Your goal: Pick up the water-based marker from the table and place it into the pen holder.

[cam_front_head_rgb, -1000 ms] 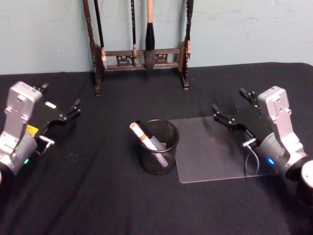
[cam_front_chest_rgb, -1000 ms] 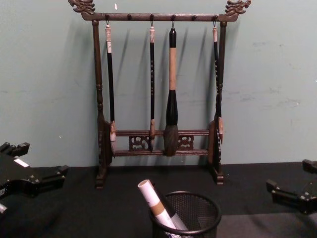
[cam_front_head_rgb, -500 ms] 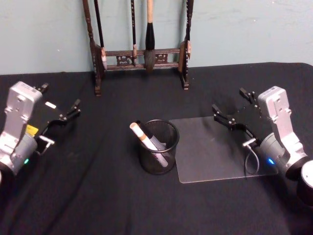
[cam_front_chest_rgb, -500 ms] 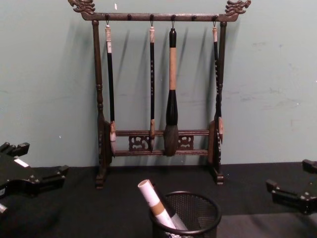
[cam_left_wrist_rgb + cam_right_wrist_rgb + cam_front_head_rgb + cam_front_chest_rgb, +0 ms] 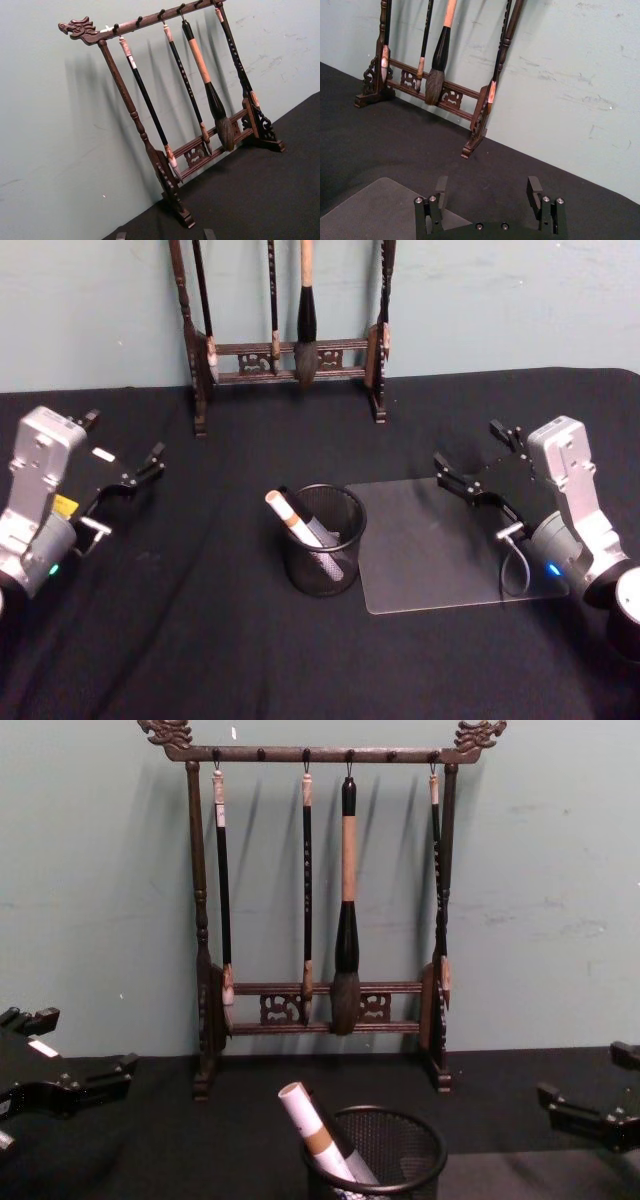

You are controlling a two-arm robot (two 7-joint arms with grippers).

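The white-and-tan water-based marker [image 5: 296, 523] stood tilted inside the round black wire-mesh pen holder [image 5: 322, 540], its end poking above the rim. The left gripper [image 5: 122, 457] hung over the black table's [image 5: 200, 640] left side, fingers spread wide and empty. The right gripper [image 5: 478, 462] hung beside the clear plastic mat [image 5: 440, 550], fingers likewise wide.

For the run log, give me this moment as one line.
marker: in holder, leaning | left pincer: open, parked left | right pincer: open, over clear mat

Pale green scuffed wall [image 5: 540, 900] behind a black-clothed table [image 5: 200, 640], wooden brush rack [image 5: 320, 900] against it.
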